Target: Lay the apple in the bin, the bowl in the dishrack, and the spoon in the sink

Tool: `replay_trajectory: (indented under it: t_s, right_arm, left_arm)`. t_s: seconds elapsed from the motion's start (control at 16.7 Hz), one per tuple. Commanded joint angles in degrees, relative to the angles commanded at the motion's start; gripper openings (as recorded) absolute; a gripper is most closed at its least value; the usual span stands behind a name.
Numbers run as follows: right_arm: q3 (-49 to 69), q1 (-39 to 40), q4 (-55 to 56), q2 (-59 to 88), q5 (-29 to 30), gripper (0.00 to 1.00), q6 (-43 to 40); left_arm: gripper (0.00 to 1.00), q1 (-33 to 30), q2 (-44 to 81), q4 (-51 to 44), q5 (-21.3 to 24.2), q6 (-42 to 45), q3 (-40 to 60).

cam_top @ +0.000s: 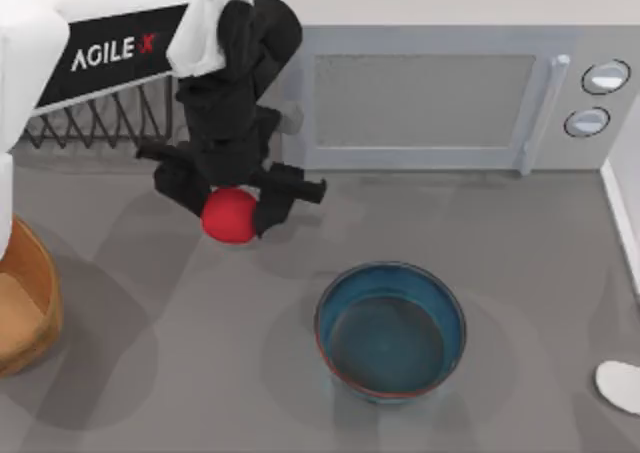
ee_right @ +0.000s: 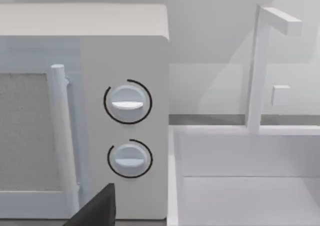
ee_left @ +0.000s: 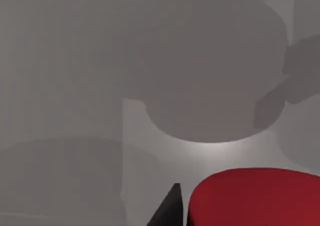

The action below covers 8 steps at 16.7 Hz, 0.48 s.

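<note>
Small matte bright-red apple is pinched in left claw above grey worktop; right claw's state cannot be told.

The small matt red apple looks smooth and unshiny. The round teal-blue bowl has a glossy, glazed-looking dark inside. The round orange-brown bin looks like wood. The black dishrack is thin wire. The grey tabletop is matt.
</note>
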Motion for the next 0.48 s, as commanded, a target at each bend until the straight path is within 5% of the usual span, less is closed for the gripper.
replay_trajectory:
  t_s: [0.48]
  right_arm:
    - [0.0, 0.0, 0.0, 0.0, 0.0, 1.00, 0.0]
  left_arm:
    - [0.00, 0.0, -3.6, -10.4, -0.1, 0.0, 7.8]
